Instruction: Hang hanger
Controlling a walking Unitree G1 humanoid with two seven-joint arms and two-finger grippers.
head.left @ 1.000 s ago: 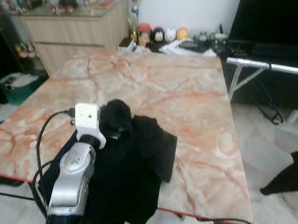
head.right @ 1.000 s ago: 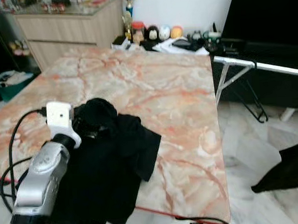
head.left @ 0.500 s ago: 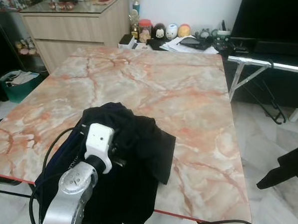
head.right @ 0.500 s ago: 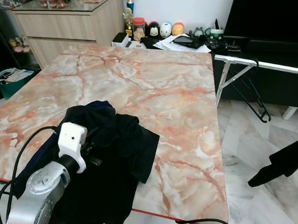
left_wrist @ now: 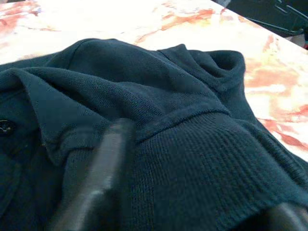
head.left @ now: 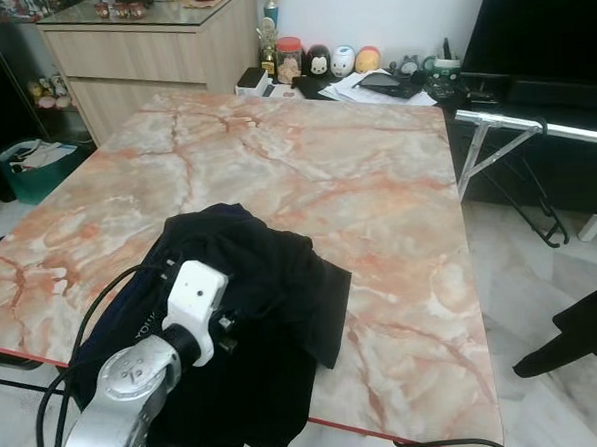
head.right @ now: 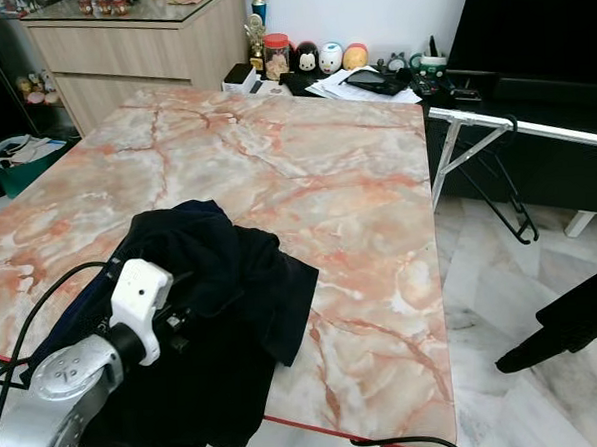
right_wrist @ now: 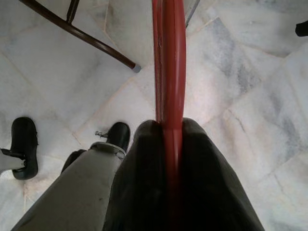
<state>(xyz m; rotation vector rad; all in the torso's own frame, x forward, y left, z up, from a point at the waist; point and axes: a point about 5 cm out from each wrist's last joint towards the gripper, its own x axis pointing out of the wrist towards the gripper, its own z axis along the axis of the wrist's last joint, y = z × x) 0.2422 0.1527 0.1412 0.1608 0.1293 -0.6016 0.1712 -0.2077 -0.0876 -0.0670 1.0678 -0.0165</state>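
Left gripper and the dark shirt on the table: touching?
Touching. The left wrist view shows one black finger pressed into the shirt, whose fabric bunches right against it. The head views show the left arm lying over the same heap.

A garment [head.left: 253,316] lies heaped on the table [head.left: 378,209] at its near edge, left of the middle. Behind the table stands a cabinet [head.left: 150,61]; a rack [head.left: 529,131] stands just right of the table.
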